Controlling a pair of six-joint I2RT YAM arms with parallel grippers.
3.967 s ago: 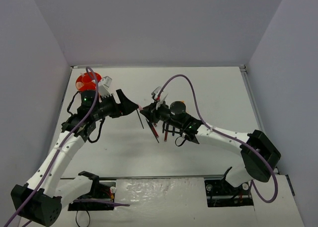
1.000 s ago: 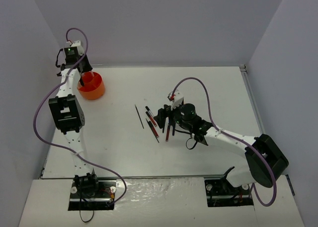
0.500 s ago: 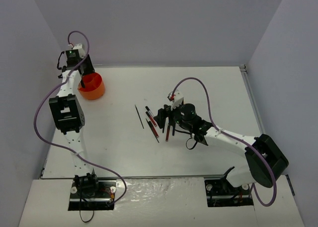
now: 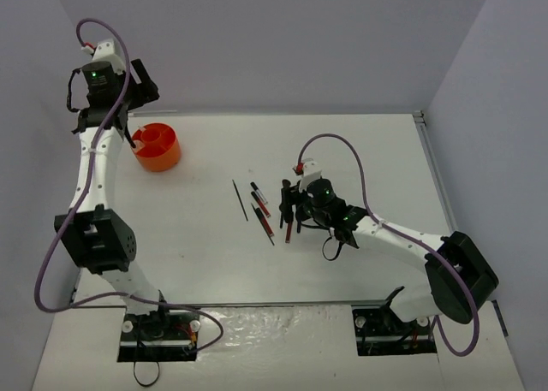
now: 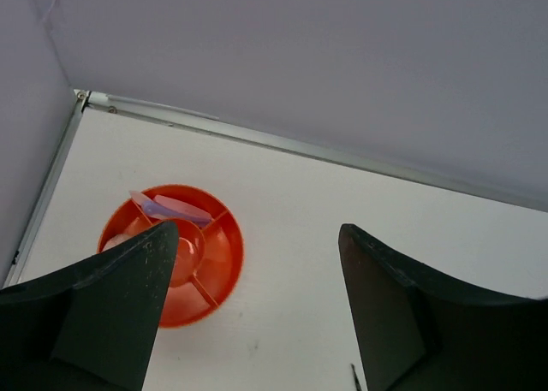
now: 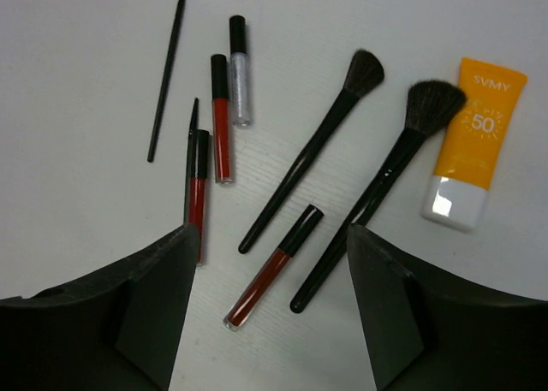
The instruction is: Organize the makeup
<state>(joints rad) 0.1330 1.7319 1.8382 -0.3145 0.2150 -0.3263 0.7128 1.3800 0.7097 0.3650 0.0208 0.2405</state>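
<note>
From above my right arm (image 4: 385, 233) hides the brushes (image 6: 308, 151); right pincer (image 6: 267, 233) open over them, left pincer (image 5: 257, 228) open, up high.

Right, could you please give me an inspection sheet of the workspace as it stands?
Surface: white table, no spills seen.
Job's things: lilac stick in one compartment of the orange holder. Lying mid-table: two black brushes, orange-white sunscreen tube, three red lip glosses, a clear gloss, thin black pencils.
Clutter: nothing seen.
Tools: left tool open and empty, raised near the holder. Right tool open and empty, over the brushes.
Cables: purple cables loop off both arms, clear of the makeup.
Surroundings: plain walls on three sides.
</note>
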